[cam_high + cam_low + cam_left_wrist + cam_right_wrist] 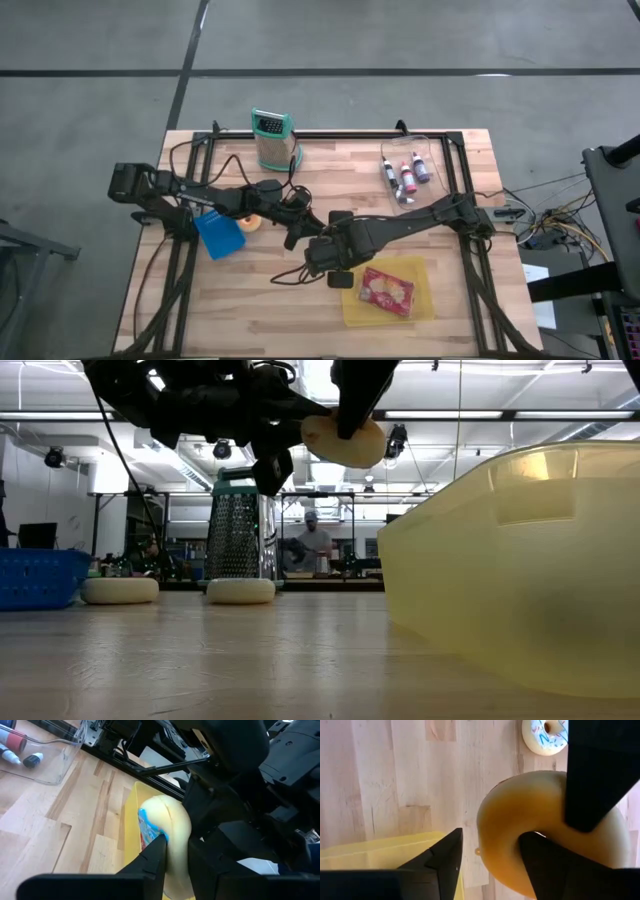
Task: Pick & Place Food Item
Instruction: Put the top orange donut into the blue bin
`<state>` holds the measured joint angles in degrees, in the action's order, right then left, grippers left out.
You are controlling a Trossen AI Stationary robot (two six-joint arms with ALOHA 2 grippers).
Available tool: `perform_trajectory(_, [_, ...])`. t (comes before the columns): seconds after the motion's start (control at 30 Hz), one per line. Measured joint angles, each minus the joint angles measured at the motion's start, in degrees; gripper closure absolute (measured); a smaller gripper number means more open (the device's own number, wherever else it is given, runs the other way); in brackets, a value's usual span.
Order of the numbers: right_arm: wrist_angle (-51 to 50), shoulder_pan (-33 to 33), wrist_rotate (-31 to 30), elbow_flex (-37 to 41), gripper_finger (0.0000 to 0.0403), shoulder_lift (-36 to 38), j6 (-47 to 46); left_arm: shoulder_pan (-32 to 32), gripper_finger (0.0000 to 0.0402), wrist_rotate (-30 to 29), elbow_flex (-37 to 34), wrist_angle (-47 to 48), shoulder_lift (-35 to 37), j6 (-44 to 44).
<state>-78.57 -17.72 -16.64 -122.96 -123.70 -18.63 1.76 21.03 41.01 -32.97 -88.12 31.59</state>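
Note:
A yellow doughnut [510, 820] with blue icing on one side hangs in the air above the wood table, beside the left edge of the yellow tray [425, 305]. My left gripper [180, 842] is shut on it. My right gripper [490, 837] points down at the same doughnut and is open. One of its fingers [442, 857] stands apart from the doughnut's outer rim, and the other [555, 865] stands in front of the hole. In the low view the doughnut [345, 440] shows high above the table. In the high view both grippers hide it. My left gripper pinches one side of the doughnut's ring [175, 832] between its two fingers. It comes in nearly level from the table's left, and one finger [590, 780] lies across the ring. The doughnut is lifted clear of the table and the tray. My right gripper has one finger over the hole [535, 836]; I cannot tell whether it touches the doughnut.
A red packet [387, 290] lies in the yellow tray. A white iced doughnut [250, 222] lies on the table next to a blue basket [218, 236]. At the far side stand a metal grater [272, 140] and a clear tub of markers [408, 172]. Cables run along both arms.

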Motion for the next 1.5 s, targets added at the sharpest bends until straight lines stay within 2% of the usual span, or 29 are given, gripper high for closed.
perform_trajectory(0.6, [-2.55, -0.04, 0.67, -3.59, 0.022, 0.17, -0.74, 0.0, 0.0343, -0.21, 0.0, 0.61, 0.02, 0.17])
perform_trajectory(0.93, [-6.37, -0.15, 7.39, -6.35, 0.0221, 0.33, -0.94, 0.17, 0.0344, -1.72, 0.0, 1.28, 0.02, -0.21])
perform_trajectory(1.17, [-9.23, -0.27, 7.6, -8.95, 0.023, 0.42, -0.67, 0.26, 0.0344, -1.7, 0.0, 1.7, 0.02, -0.26])
perform_trajectory(1.5, [-9.26, -1.46, 6.44, -9.51, 0.023, 1.98, 6.36, 0.26, 0.0344, -1.05, 0.0, 1.73, 0.09, -0.28])
